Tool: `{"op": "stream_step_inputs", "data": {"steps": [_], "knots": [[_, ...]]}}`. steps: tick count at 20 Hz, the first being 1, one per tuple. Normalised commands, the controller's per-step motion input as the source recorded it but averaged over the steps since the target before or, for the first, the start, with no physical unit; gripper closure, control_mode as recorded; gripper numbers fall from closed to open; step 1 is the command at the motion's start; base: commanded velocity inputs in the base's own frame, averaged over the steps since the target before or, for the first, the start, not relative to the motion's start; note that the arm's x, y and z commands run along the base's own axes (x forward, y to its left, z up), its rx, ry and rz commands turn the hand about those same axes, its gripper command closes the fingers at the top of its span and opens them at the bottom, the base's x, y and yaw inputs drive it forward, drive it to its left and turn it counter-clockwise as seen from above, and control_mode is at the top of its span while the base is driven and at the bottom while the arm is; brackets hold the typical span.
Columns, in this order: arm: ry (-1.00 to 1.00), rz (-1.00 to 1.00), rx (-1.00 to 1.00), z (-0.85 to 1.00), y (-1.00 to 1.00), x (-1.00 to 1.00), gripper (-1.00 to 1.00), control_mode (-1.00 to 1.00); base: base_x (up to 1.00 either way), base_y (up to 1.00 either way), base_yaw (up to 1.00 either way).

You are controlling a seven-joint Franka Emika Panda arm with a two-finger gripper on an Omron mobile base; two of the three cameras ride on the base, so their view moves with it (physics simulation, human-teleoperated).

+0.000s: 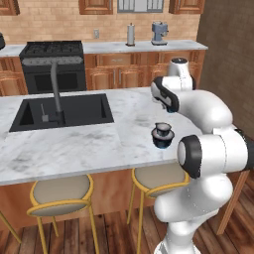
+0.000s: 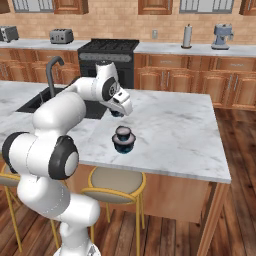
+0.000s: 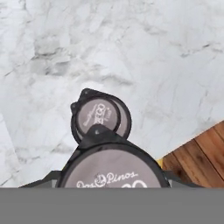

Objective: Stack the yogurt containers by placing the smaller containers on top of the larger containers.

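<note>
Marble kitchen island counter point(image 2: 175, 135), stacking nearly finished.
One small cup point(image 2: 123, 133) tops the tub point(image 2: 123, 145); the gripper point(image 2: 117, 113) holds the second cup point(image 3: 113, 173).

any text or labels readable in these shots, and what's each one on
"Dos Pinos": on the pale top of the small cup held at the gripper, lower part cut off.
Stacked small cup on the large tub: print too blurred to read.
Base views: no readable text.

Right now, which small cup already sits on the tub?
The far cup, resting on the tub; the other cup is up in the jaws.
</note>
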Motion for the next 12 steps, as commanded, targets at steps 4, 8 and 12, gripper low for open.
{"op": "stream_step_inputs", "data": {"steps": [4, 8, 12], "knots": [[-0.04, 0.08, 0.0, -0.02, -0.11, 0.0, 1.0, -1.0, 0.0, 0.0, 0.0], [0.0, 0.06, 0.0, -0.01, 0.0, 0.0, 1.0, -1.0, 0.0, 0.0, 0.0], [0.0, 0.05, 0.0, -0.06, 0.0, 0.11, 1.0, -1.0, 0.0, 0.0, 0.0]]}}
